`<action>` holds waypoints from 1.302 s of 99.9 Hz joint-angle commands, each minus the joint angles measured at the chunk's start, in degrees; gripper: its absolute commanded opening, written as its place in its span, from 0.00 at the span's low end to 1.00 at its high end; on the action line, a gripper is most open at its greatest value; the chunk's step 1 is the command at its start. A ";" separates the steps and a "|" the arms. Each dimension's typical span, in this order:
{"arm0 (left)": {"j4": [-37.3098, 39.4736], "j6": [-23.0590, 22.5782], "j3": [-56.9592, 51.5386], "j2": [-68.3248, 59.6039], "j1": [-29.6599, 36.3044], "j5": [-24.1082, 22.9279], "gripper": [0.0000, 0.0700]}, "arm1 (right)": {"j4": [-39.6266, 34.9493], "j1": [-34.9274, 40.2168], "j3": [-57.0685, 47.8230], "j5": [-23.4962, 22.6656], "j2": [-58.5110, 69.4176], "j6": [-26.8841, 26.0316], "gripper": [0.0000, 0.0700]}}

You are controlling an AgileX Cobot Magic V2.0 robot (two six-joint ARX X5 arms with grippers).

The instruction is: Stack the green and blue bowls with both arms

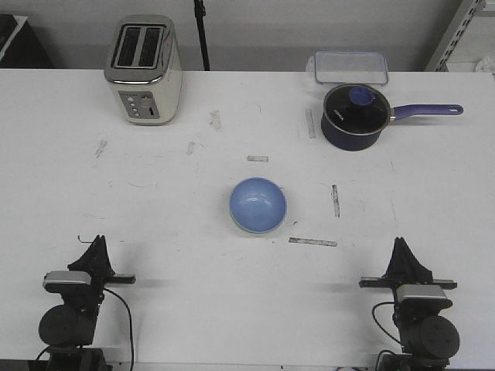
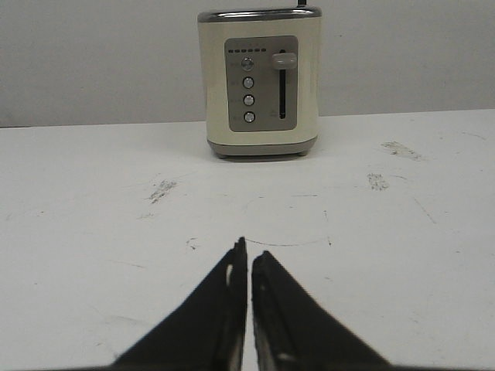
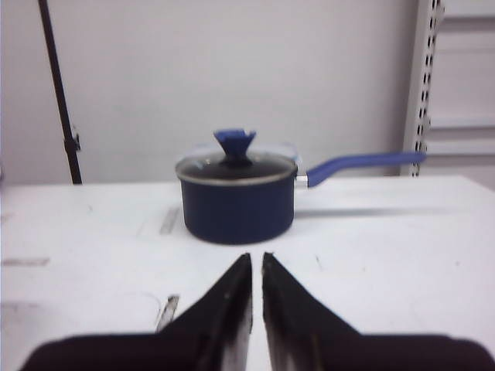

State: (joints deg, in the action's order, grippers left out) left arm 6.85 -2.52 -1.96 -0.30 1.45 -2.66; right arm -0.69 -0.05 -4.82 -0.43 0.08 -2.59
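Blue bowl [image 1: 258, 204] sits upright near table centre, nested in the green bowl [image 1: 249, 228]; only a thin pale green rim shows under its 6–7 o'clock edge. Stack looks done.

Left gripper [image 1: 97, 246] is parked at roughly 8 o'clock from the bowls, well apart, near the front table edge. Left wrist view: left gripper [image 2: 248, 249] fingers nearly together, only a thin sliver of gap, nothing between them.

Right gripper [image 1: 401, 246] is still moving, at roughly 4 o'clock from the bowls, also well apart. Right wrist view: right gripper [image 3: 256, 261] has the same narrow slit between its fingers, holding nothing.

Other items on the white table [image 1: 178, 232]:
- Cream toaster [image 1: 144, 69] at 11 o'clock from the bowls, near the far edge. Also straight ahead of the left gripper in the wrist view, toaster [image 2: 258, 81] showing its control panel with buttons and lever.
- Dark navy saucepan [image 1: 354, 116] with glass lid at 1 o'clock from the bowls, blue handle [image 1: 427, 111] pointing to 3 o'clock. Right wrist view has the saucepan [image 3: 237, 193] dead ahead, lid knob up, handle out to the side.
- Clear plastic container [image 1: 350, 67] just behind the saucepan, at the far edge.

Table surface has scuff marks and tape remnants [image 1: 313, 242] around the bowls, one strip just at 5 o'clock from the stack.
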 commanded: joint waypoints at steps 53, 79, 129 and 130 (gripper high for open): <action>0.83 -0.90 1.29 0.11 -0.04 0.24 0.00 | -0.94 -0.02 4.13 -1.22 0.00 -0.76 0.02; 0.83 -0.90 1.29 0.11 -0.04 0.24 0.00 | -0.90 -0.02 4.13 -1.09 0.00 -0.76 0.02; 0.83 -0.90 1.29 0.11 -0.04 0.24 0.00 | -0.90 -0.02 4.13 -1.09 0.00 -0.76 0.02; 0.83 -0.90 1.29 0.11 -0.04 0.24 0.00 | -0.90 -0.02 4.13 -1.11 0.00 -0.76 0.02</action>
State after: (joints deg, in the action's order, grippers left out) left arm 6.85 -2.52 -1.96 -0.30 1.45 -2.66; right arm -2.33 -0.05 -0.82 -1.52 0.08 -2.83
